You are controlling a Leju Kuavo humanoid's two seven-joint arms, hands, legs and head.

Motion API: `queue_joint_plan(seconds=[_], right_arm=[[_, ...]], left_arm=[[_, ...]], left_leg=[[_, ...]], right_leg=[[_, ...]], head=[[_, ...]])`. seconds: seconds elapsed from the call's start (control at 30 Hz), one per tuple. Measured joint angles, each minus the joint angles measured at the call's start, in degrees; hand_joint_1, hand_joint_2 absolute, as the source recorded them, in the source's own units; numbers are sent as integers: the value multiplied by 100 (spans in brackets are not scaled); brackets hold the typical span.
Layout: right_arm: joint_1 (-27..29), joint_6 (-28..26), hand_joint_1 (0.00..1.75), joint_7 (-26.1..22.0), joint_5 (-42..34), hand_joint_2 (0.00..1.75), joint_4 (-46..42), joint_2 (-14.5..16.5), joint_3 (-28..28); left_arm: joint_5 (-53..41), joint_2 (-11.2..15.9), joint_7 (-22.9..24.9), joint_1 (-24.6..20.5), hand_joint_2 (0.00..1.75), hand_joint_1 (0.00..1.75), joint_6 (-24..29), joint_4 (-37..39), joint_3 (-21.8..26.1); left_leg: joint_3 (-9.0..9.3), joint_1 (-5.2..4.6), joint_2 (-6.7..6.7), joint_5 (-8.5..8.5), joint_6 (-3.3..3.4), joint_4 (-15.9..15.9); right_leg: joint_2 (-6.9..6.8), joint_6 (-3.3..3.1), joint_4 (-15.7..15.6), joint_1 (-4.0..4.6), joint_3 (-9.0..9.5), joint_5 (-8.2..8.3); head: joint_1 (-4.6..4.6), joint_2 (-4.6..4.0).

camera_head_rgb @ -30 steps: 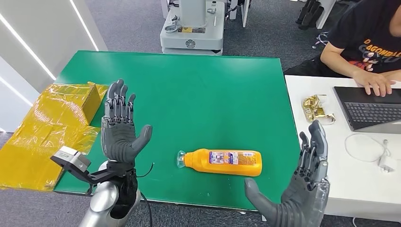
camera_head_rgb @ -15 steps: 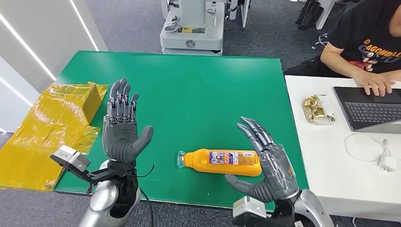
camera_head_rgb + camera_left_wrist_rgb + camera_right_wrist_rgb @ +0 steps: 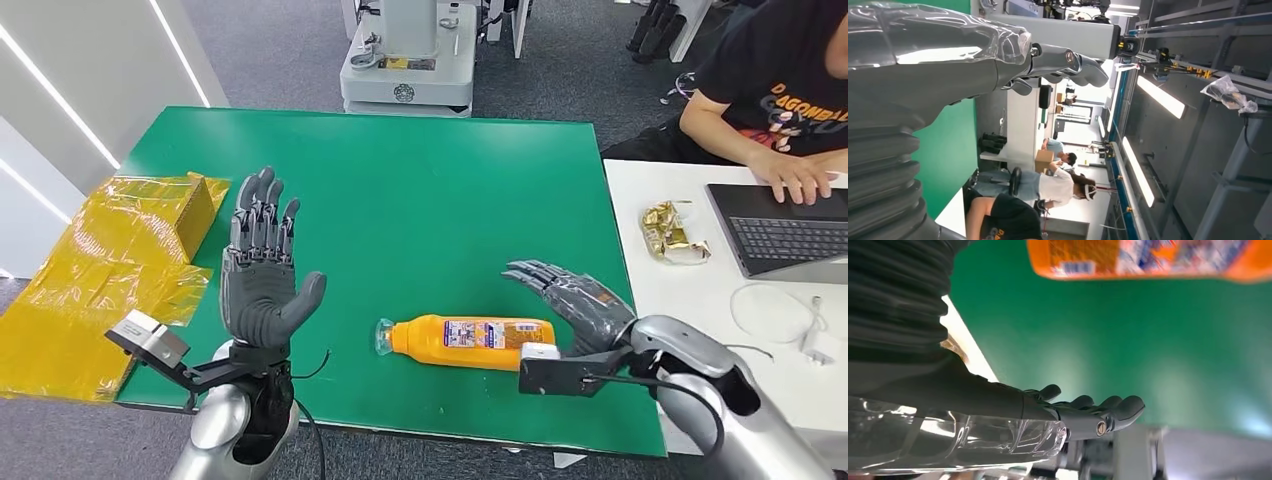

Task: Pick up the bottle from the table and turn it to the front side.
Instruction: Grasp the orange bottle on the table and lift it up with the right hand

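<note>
Two open robot hands, holding nothing.
Reaching right robot hand (image 3: 577,303) beside bottle (image 3: 468,342) lying on bench (image 3: 420,190); gripping nothing, left robot hand (image 3: 262,272) waiting.

Silver arms, grey ribbed wrists, dark segmented fingers (image 3: 262,222).

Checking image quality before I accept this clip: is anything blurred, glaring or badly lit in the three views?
Head view: sharp and evenly lit; the bottle and both hands read clearly. Right wrist view: motion-blurred, bottle label smeared, soft light patches on the green table. Left wrist view: ceiling strip lights blow out, with glare on the left hand.
</note>
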Motion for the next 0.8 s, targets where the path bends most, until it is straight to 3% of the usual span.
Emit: queue_joint_plan(seconds=[0.13, 0.3, 0.63, 0.8], right_arm=[[-768, 570, 0, -269, -674, 175, 770, -241, 807], [-1251, 780, 0, -566, -1377, 175, 1442, -451, 1627], [-1503, 322, 0, -729, -1518, 175, 2245, -369, 2437], [-1566, -176, 0, -763, -1053, 175, 2553, -187, 2611]], left_arm=[[120, 3, -51, -32, 175, 0, -25, 1, 3], [217, 6, -108, -70, 175, 0, -32, 4, 3], [257, 21, -185, -87, 175, 0, -7, 4, 17], [253, 45, -221, -86, 175, 0, 16, 4, 23]], left_leg=[[0, 0, -8, 3, 3, 1], [-4, 0, -10, 2, 4, 1], [-5, 0, -11, 2, 4, 1], [-3, 0, -9, 2, 4, 0]], right_leg=[[-8, 0, 0, 0, 0, 0], [-11, 0, 0, 0, 0, 0], [-14, 1, 0, 1, -1, 0], [-11, 0, 1, 1, 0, 0]], head=[[-1, 0], [0, 0], [-1, 0], [-1, 0]])
